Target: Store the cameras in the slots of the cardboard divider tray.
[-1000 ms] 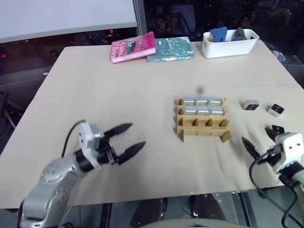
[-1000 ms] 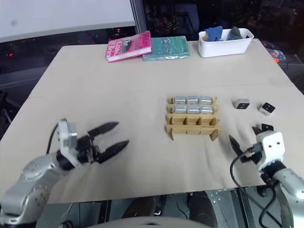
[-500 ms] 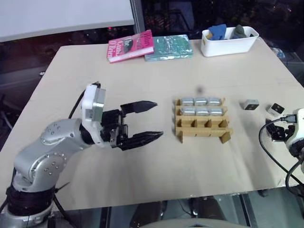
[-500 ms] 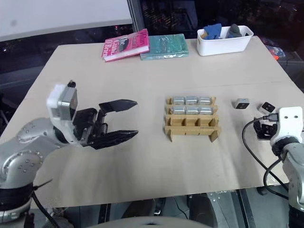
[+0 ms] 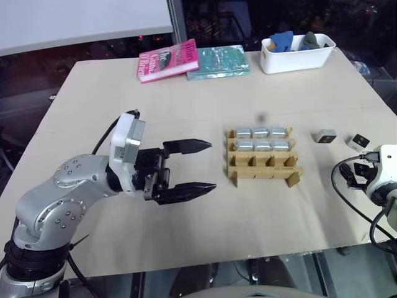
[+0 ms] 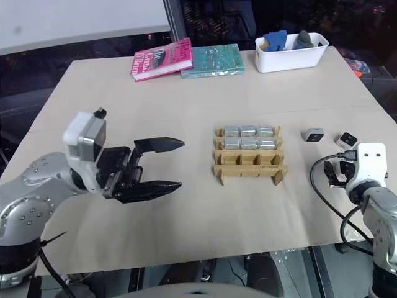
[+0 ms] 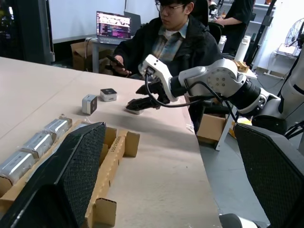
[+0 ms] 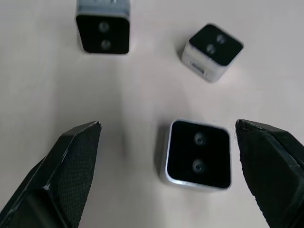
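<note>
Now the right gripper [image 8: 166, 156] has swung over the three loose cameras [image 8: 198, 153] lying on the desk [image 5: 186, 112] to the right of the cardboard divider tray [image 5: 263, 162], fingers wide apart and straddling the nearest, so a pick looks imminent. Six cameras fill the tray's two far rows. The left gripper [image 5: 198, 166] has risen left of the tray, fingers spread, empty. Legible writing: "O'Brien" on the pink book.

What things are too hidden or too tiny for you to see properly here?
- Third loose black-faced silver camera: clear in the right wrist view; in the head views the right claw covers it.
- Contents of the white plastic bin: blue and grey shapes, too small to identify.
- Title of the pink book: too small to read in full.
- Front row of the brown cardboard divider tray: looks empty, dividers partly block it.
</note>
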`<move>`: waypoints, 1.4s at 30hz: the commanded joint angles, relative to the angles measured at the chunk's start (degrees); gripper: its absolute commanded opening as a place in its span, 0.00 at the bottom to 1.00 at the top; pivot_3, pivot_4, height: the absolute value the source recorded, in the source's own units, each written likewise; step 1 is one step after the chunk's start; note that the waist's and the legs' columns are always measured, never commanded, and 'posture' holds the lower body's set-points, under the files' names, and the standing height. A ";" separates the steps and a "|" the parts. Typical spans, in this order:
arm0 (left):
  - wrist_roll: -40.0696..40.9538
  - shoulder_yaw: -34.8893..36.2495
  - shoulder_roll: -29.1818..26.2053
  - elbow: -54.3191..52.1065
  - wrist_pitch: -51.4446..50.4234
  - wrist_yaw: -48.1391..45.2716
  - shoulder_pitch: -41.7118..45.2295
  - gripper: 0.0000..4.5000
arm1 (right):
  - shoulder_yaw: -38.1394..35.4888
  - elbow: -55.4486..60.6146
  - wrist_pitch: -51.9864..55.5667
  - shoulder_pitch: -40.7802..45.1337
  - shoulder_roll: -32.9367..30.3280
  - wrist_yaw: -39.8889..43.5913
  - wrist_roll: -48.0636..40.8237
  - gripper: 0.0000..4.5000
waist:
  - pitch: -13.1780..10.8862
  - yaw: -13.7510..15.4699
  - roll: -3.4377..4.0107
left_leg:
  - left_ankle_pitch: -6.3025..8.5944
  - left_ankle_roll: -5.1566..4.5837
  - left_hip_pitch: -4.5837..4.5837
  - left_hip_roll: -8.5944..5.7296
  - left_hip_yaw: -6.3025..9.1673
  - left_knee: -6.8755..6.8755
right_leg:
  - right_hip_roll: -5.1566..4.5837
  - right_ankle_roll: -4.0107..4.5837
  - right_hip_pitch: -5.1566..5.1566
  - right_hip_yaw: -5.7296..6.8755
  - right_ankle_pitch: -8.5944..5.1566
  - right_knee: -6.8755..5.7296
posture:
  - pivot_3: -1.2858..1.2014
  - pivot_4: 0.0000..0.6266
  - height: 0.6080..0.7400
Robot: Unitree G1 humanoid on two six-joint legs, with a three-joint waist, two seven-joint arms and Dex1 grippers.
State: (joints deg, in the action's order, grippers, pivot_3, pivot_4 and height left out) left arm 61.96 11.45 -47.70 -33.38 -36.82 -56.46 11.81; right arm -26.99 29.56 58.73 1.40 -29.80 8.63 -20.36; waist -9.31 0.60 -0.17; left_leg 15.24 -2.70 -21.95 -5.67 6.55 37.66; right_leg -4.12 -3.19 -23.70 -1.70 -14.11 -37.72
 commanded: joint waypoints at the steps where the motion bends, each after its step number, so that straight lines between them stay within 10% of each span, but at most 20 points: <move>1: 0.36 1.92 0.16 -2.31 1.06 0.10 -0.65 0.99 | -1.26 -0.38 0.39 1.26 -0.79 -0.55 0.84 1.00 | 0.00 0.03 0.00 | 0.00 0.00 0.00 0.00 0.01 0.00 | 0.00 0.00 0.00 0.01 0.00 0.00 | 0.52 0.24 1.00; 34: -2.92 3.62 0.58 -2.39 5.03 -2.86 -7.31 0.99 | -1.73 -4.30 2.11 0.74 1.13 -0.71 2.75 1.00 | 0.00 0.04 0.00 | 0.00 0.00 0.04 0.00 -0.02 -0.11 | -0.02 0.00 0.00 -0.02 0.00 0.03 | 0.52 0.24 1.00; 42: -2.54 3.57 0.65 -2.43 4.66 -2.22 -7.17 1.00 | -1.19 -5.35 0.67 0.66 1.01 -0.96 3.28 0.42 | 0.00 0.04 0.00 | 0.00 0.00 0.04 0.00 -0.02 -0.11 | -0.02 0.00 0.00 -0.02 0.00 0.03 | 0.52 0.24 1.00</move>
State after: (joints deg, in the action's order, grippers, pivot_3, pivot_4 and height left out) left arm 58.69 13.53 -47.10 -34.61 -32.73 -58.73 4.35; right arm -26.98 23.60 60.63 1.79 -28.32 8.00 -17.95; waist -9.31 0.64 -0.17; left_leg 15.24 -2.70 -21.92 -5.68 6.53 37.55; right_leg -4.13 -3.19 -23.70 -1.72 -14.11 -37.69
